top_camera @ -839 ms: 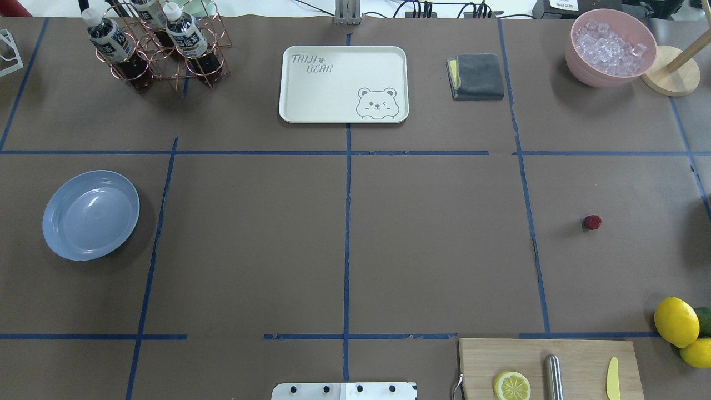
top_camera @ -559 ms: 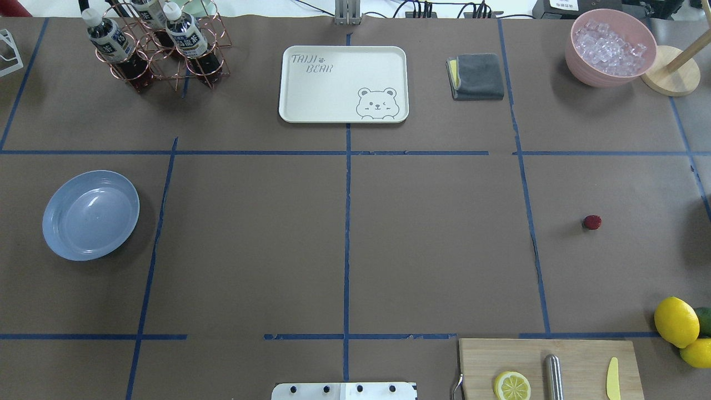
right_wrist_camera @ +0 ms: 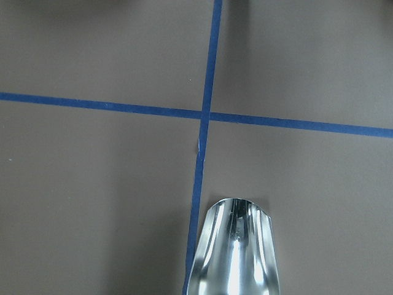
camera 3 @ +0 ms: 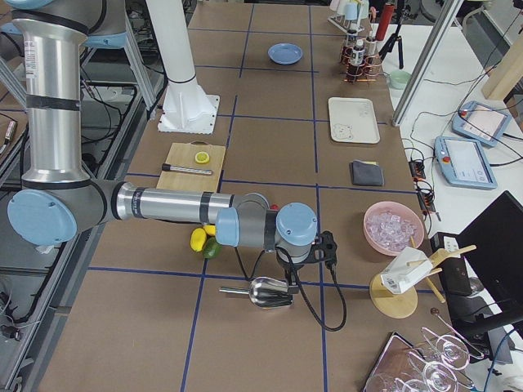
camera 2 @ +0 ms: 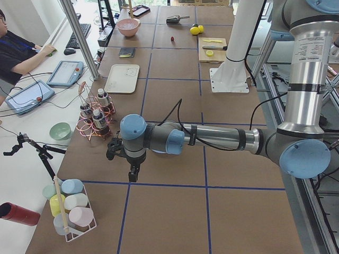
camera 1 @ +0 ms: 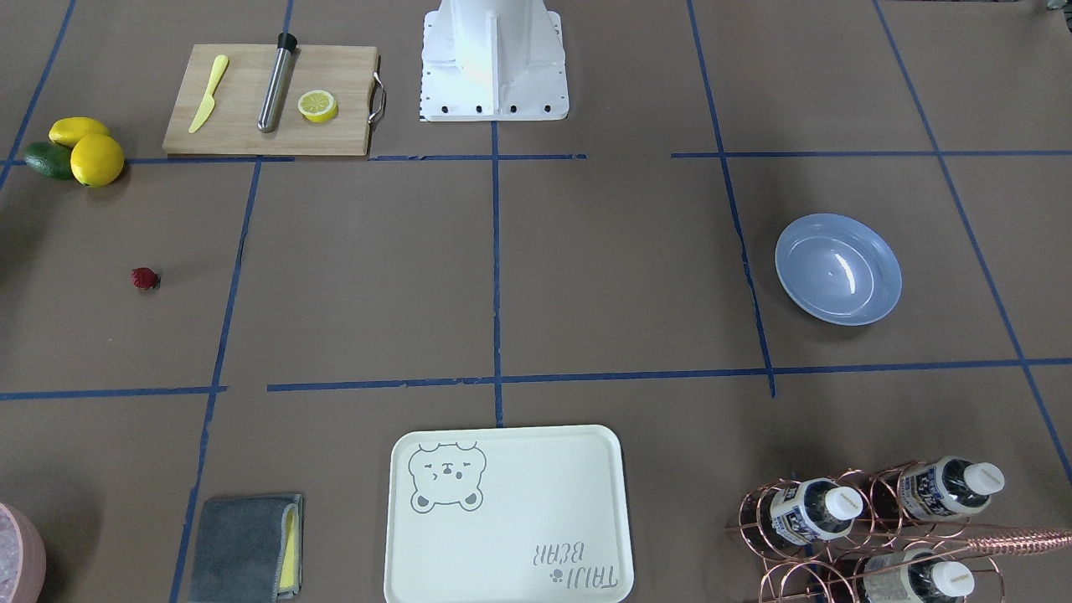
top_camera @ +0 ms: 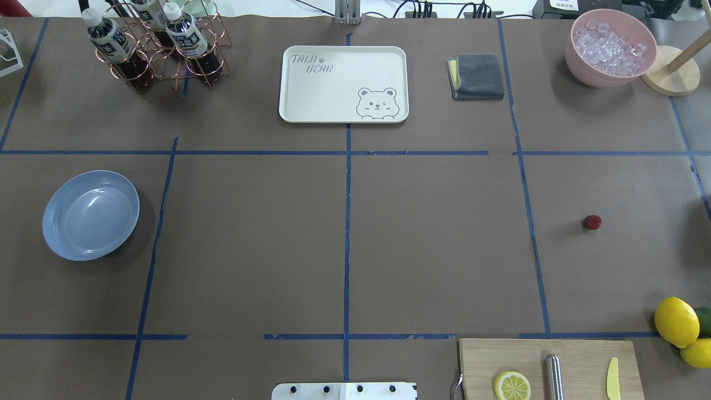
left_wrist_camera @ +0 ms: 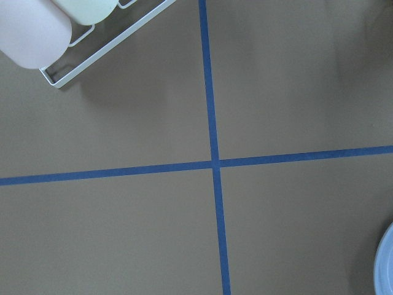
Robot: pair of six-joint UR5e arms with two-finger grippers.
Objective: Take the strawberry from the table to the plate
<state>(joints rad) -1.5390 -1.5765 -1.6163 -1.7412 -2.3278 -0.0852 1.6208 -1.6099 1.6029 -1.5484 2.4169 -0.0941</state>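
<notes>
It was a robotics lab. The table (top_camera: pixel 433 250) was papered brown and gridded with blue tape (top_camera: pixel 346 222). A left arm (camera 2: pixel 212 137) and a right arm (camera 3: pixel 172 204), both industrial, hung over it near a white pedestal (camera 1: pixel 494 59). Beside it a person (camera 2: pixel 16 50) sat at a desk (camera 2: pixel 26 132) with teach pendants (camera 2: pixel 66 73), among aluminium posts (camera 2: pixel 79 37).

Bright room; white desk (camera 3: pixel 458 90) beside aluminium posts (camera 2: pixel 79 37).

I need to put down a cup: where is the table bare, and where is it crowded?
Bare: the middle squares between the plate, the strawberry and the bear tray. Crowded: near the cutting board and lemons.
</notes>
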